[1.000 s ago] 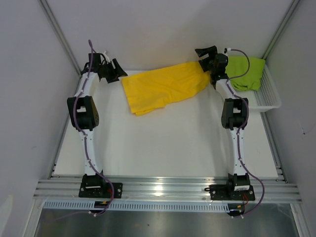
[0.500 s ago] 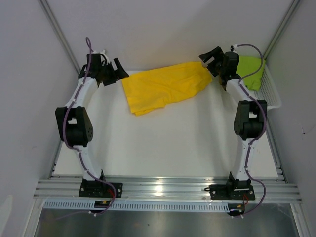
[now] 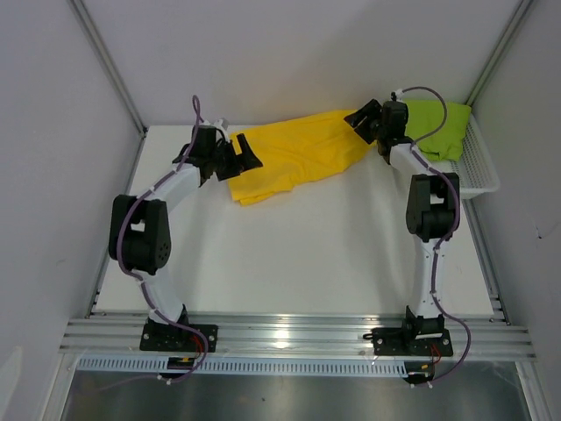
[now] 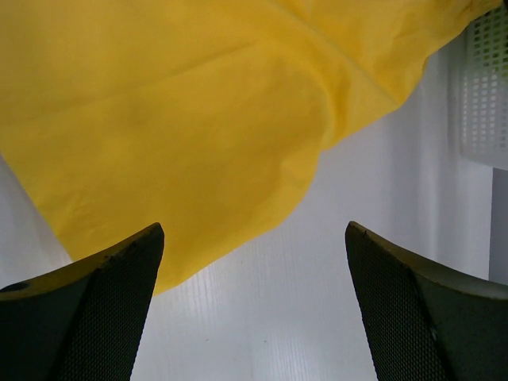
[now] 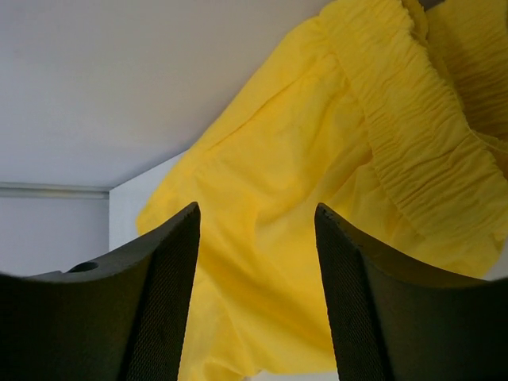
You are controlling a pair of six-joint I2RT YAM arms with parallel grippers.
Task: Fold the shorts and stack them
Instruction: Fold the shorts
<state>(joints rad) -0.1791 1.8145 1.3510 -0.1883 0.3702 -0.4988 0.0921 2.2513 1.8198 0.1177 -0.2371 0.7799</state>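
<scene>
The yellow shorts [image 3: 294, 156] lie spread and creased at the back of the table. In the right wrist view their gathered waistband [image 5: 413, 135] is at the right. My left gripper [image 3: 248, 159] is open and empty at the shorts' left edge. In the left wrist view [image 4: 254, 302] it hangs over bare table, with the yellow cloth [image 4: 190, 119] just ahead. My right gripper [image 3: 361, 119] is partly open over the shorts' right end, with yellow cloth [image 5: 262, 262] between its fingers [image 5: 159, 302]. The lime green shorts [image 3: 436, 128] lie bunched in the basket.
A white plastic mesh basket [image 3: 476, 178] stands at the back right against the wall; a corner of it shows in the left wrist view [image 4: 484, 87]. Grey walls close in the back and both sides. The white table [image 3: 289, 254] stretches to the near rail.
My left gripper has swung from the back left corner to the right and down, to the yellow shorts' left edge. My right gripper has shifted slightly at the shorts' right end. The shorts have not moved.
</scene>
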